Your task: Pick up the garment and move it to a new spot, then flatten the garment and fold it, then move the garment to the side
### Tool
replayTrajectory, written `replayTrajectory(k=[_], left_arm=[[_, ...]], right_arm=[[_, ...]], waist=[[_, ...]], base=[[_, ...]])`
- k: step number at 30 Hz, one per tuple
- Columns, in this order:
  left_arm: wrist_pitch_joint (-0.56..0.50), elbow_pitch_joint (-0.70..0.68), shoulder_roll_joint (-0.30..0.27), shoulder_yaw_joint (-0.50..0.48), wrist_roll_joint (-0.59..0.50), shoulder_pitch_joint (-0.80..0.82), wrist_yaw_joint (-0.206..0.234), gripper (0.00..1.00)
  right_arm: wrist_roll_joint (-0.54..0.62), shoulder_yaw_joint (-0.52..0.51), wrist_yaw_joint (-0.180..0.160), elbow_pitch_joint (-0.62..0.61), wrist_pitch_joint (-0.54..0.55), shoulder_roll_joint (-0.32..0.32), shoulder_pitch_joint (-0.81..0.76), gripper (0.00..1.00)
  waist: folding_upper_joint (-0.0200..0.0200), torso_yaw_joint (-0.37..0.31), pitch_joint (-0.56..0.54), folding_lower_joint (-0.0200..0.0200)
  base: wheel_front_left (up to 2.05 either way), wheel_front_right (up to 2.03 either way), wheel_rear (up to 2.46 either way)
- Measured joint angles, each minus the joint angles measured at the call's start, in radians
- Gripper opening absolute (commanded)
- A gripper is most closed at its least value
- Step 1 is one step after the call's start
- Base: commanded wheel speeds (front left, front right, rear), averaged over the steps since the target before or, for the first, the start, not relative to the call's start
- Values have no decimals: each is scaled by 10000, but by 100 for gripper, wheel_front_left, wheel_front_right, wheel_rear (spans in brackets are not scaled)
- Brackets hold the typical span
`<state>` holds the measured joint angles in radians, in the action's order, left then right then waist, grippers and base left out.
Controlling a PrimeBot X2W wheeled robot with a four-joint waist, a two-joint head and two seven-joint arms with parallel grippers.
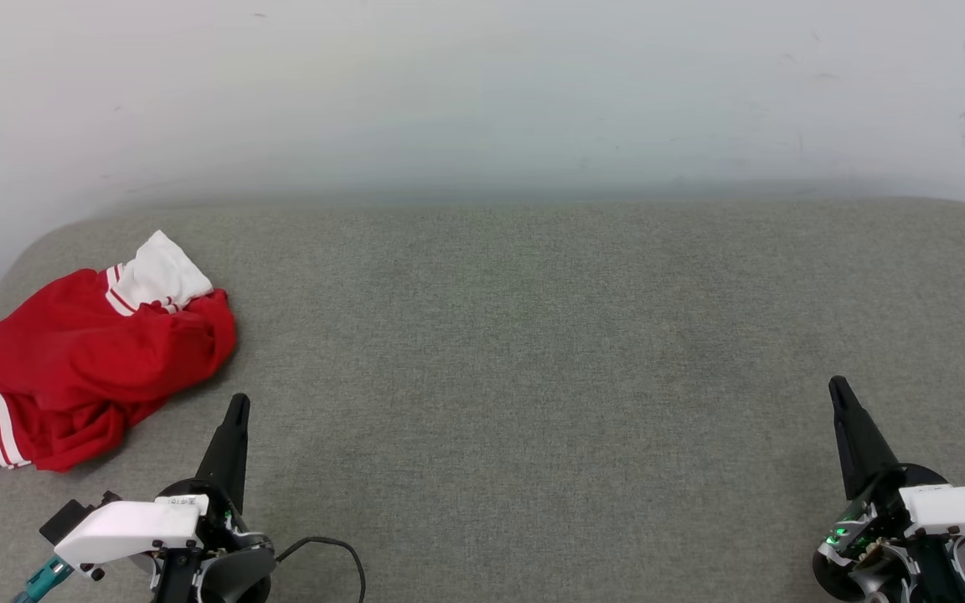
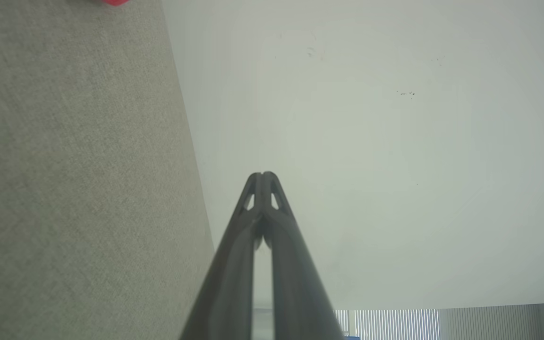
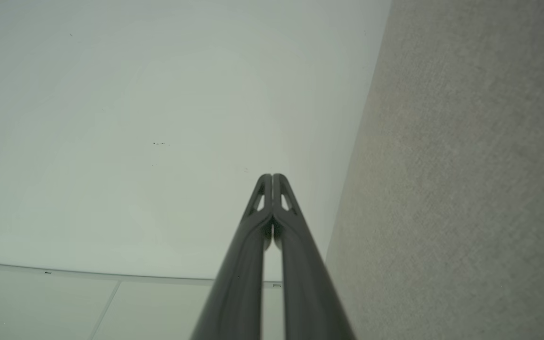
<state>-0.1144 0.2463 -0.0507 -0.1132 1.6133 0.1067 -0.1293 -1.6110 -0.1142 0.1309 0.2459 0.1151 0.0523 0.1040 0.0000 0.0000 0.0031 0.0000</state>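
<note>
Currently the left end effector and right end effector are pressed together, empty; the crumpled red white-sleeved fabric T-shirt lies near the left one.

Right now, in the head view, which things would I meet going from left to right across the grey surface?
Crumpled red-and-white garment → left gripper, shut → black cable → right gripper, shut.

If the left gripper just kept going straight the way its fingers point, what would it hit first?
Probably the white wall: the left gripper, shut, aims at it over the grey cushion, passing just right of the red jersey. Depth is hard to judge.
</note>
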Motion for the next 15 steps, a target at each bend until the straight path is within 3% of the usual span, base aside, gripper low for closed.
replayTrajectory(k=[13, 14, 15], left_arm=[[-2, 0, 2, 0, 0, 0, 0, 0], [2, 25, 4, -2, 0, -10, 4, 100], [2, 96, 10, 17, 0, -47, 6, 100]], right_arm=[[0, 0, 0, 0, 0, 0, 0, 0], [2, 0, 0, 19, 0, -2, -13, 100], [2, 4, 0, 100, 0, -2, -59, 100]], waist=[[0, 0, 0, 0], [0, 0, 0, 0], [0, 0, -1, 0]], base=[[0, 0, 0], [0, 0, 0], [0, 0, 0]])
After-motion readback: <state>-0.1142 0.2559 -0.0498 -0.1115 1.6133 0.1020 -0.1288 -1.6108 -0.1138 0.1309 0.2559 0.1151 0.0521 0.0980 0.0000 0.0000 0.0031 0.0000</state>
